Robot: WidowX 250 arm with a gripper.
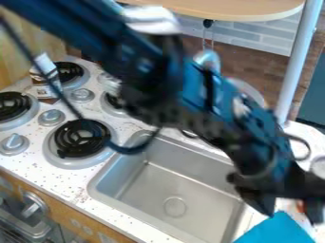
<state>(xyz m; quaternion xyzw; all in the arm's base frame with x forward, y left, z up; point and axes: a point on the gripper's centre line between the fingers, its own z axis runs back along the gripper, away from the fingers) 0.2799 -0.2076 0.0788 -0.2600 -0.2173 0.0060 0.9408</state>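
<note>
One blue cloth point(276, 230): bottom right, beside sink, near fingertips; contact, can't tell
Gripper point(293, 218): lower right, fingers spread, released
Orange-red thing point(300, 205): seen between fingers, mostly hidden
Sink point(151, 190): metal, left of cloth, round drain point(175, 207) in bottom
Burners point(82, 138): black coils, left of sink, grey knobs point(52, 117) among them
Arm point(215, 102): slants from upper left, over sink

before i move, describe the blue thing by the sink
Start at the metal sink. Past its rim at the picture's lower right, by the gripper, is an angular piece. It is solid bright blue, unlike the reddish thing behind it.
</note>
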